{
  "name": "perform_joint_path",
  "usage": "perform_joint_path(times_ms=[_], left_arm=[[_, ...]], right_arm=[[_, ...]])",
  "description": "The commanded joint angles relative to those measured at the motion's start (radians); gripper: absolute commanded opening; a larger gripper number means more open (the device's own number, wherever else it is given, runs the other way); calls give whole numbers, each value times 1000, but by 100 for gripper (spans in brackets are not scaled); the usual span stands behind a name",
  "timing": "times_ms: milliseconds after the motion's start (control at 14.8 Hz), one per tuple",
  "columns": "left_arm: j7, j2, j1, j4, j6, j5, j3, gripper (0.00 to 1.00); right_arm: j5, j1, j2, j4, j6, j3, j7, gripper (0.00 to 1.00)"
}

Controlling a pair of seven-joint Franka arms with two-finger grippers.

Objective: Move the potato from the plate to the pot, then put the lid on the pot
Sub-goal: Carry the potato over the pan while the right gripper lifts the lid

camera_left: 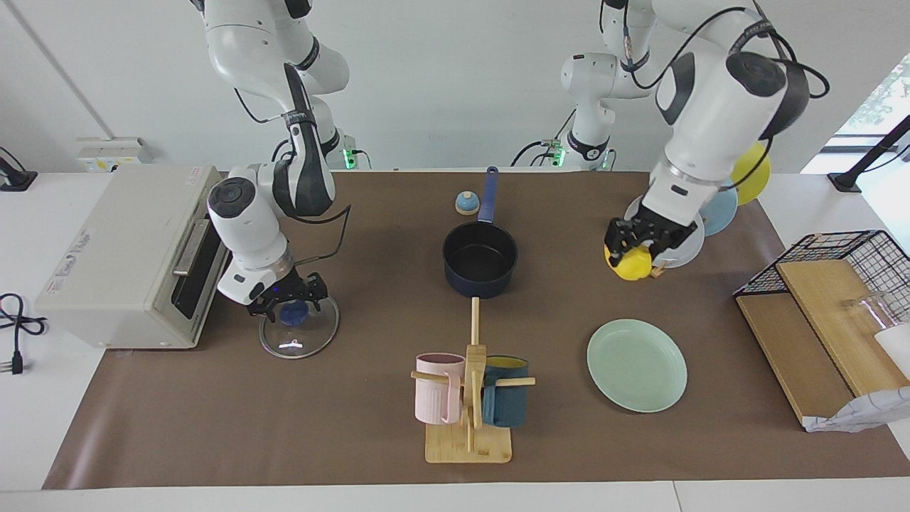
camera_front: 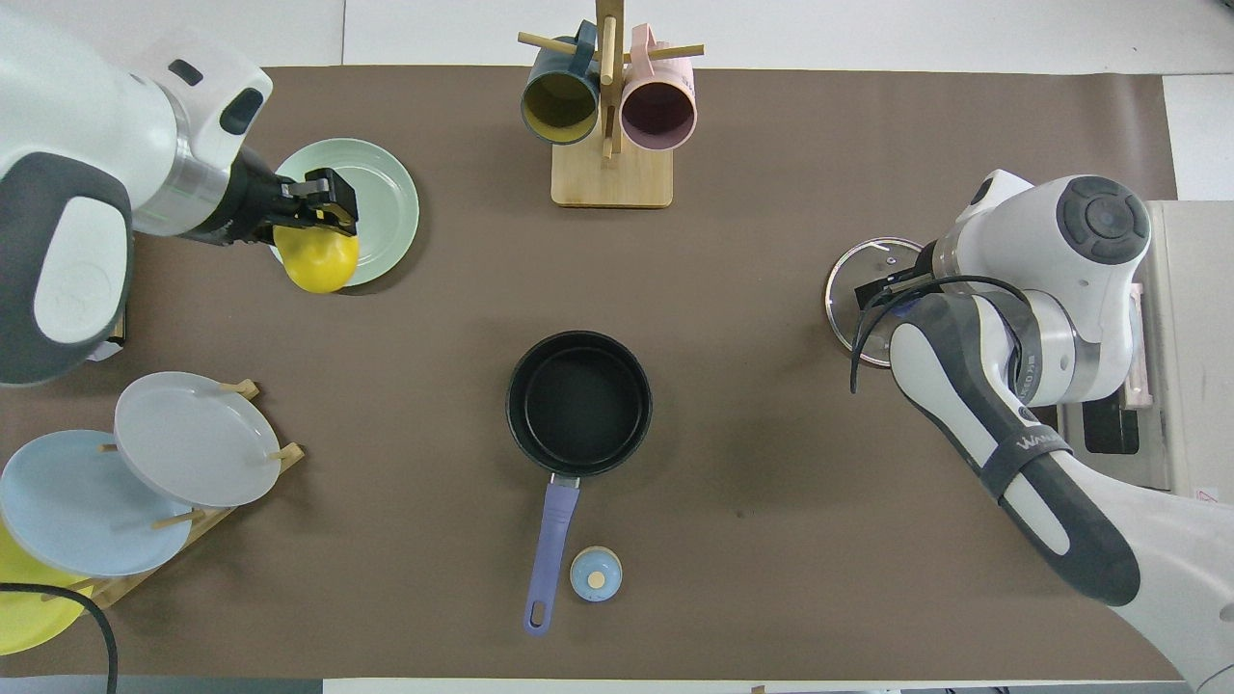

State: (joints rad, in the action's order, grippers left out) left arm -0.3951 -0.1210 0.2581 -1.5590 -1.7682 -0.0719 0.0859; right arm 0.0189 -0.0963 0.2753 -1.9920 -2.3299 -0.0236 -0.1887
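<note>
Hanging below left gripper (camera_left: 635,249)'s clenched fingers, potato (camera_left: 632,264); right gripper (camera_left: 288,299) apparently spread.

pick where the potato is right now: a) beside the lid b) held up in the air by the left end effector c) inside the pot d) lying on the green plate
b: the left end effector grips the potato in the air, and the plate lies bare.
</note>
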Motion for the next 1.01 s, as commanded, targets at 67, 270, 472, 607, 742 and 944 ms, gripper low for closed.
perform_joint_path(times_ms=[67, 270, 472, 607, 742, 944], left_arm=[[-198, 104, 179, -217, -113, -9, -12, 0], [-263, 112, 280, -345, -265, -9, -14, 0], [-271, 80, 332, -441, -397, -8, -15, 0], [-272, 55, 352, -484, -462, -8, -15, 0], [-281, 41, 368, -489, -481, -8, -15, 0], [-281, 35, 369, -515, -491, 1, -15, 0]], right_arm=[[3, 20, 4, -11, -19, 7, -21, 100], [1, 21, 4, -11, -16, 5, -23, 84], [1, 21, 2, -22, -17, 7, -23, 77], [3, 21, 1, -22, -16, 7, -23, 75], [1, 21, 1, -22, -12, 7, -25, 59], [1, 20, 1, -14, 1, 7, -25, 45]])
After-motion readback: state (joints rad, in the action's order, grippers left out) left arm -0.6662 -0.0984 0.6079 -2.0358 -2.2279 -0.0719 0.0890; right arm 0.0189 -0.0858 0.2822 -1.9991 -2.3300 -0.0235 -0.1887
